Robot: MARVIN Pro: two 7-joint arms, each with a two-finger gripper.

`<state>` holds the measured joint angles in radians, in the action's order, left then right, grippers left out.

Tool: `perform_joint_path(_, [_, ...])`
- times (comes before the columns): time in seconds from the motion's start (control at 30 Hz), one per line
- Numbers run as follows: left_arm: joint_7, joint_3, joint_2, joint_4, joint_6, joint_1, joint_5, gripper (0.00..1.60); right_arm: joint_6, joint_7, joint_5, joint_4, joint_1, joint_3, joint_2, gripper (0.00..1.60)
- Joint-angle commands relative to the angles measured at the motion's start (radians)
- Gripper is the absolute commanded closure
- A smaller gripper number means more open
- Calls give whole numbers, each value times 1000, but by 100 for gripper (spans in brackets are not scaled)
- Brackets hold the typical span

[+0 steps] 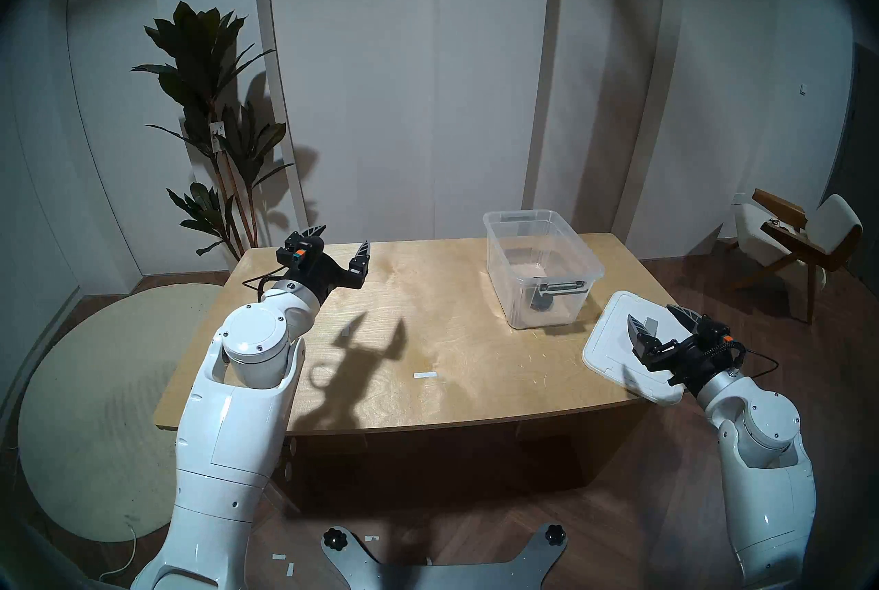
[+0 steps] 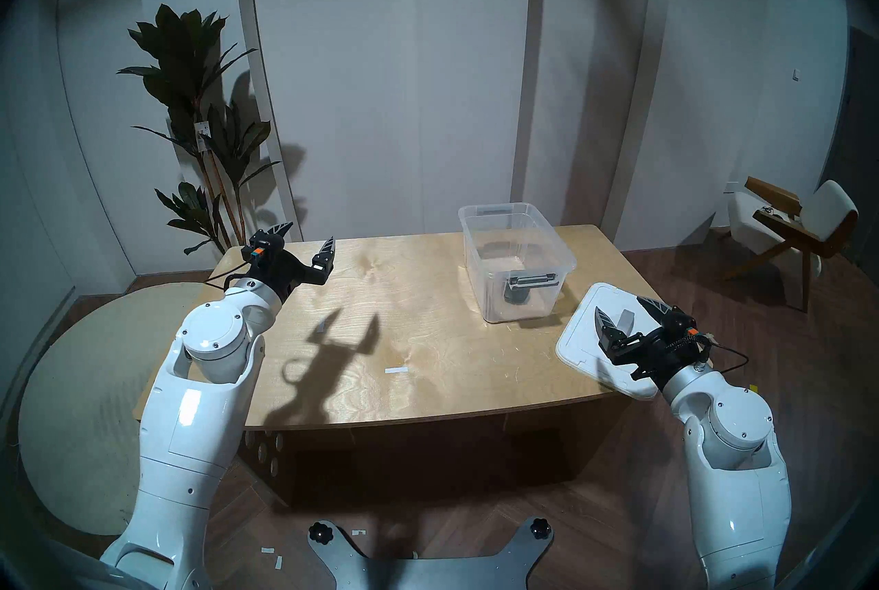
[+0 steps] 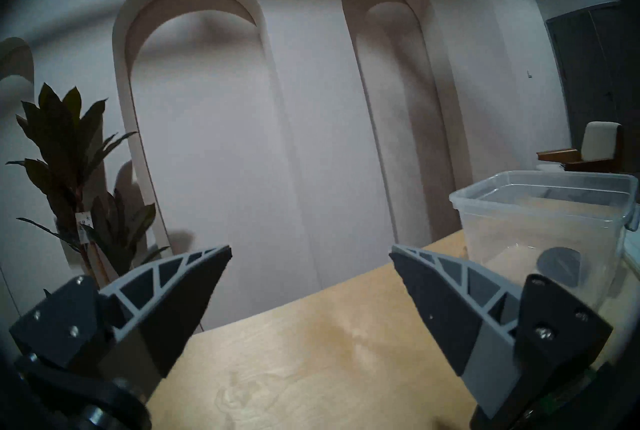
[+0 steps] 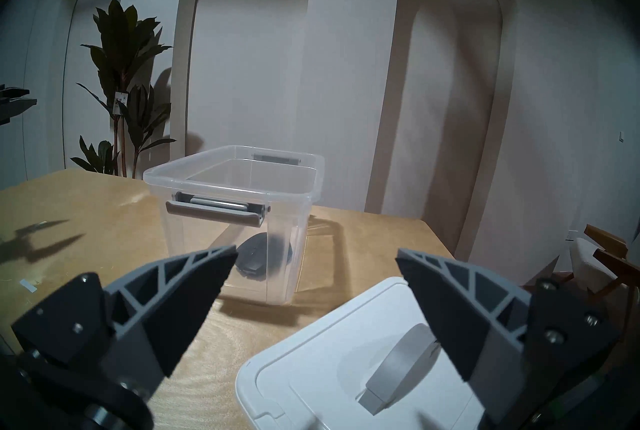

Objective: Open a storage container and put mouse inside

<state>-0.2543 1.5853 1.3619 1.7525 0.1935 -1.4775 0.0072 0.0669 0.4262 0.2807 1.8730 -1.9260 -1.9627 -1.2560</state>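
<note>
In the left head view, the storage container is sitting open on the wooden surface, at about 2 o'clock from its middle. The mouse is lying inside, down at the near end, a dark shape behind the grey latch. The lid is lying flat at 4 o'clock, partly hanging over the edge, likely put aside so the box stays open. The right gripper is hanging just above the lid with its jaws spread wide and holding nothing. The left gripper is floating at 10 o'clock, well apart from the box, jaws wide and empty too.

The right head view is showing nearly the same thing: the mouse is in the box and both arms are free. The putting-in part looks done to me.

In the left wrist view, the two fingers are standing far apart with only bare wood between them. The box is off at 3 o'clock.

In the right wrist view, the jaws are wide apart, and the lid's grey strap handle is lying below the right finger. The mouse is showing through the clear wall at 7 o'clock.
</note>
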Motion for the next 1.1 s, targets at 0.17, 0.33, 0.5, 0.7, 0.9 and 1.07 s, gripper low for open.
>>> perform_joint_path(0.17, [-5,2,1,27,85,18,-8,0,-12,-2,-3,28,-4,0,-2,0])
perform_joint_path(0.33, [11,-2,5,22,69,15,2,0,-12,-2,-3,28,-4,0,-2,0])
perform_joint_path(0.5, [13,-3,5,22,68,15,3,0,-12,-3,-3,28,-4,0,-2,0])
perform_joint_path(0.7, [14,-3,6,21,67,14,4,0,-12,-3,-3,28,-4,0,-2,0])
perform_joint_path(0.9, [14,-3,6,21,67,14,5,0,-12,-3,-3,28,-4,0,-2,0])
perform_joint_path(1.07, [15,-3,6,21,66,14,4,0,-12,-3,-3,28,-4,0,-2,0])
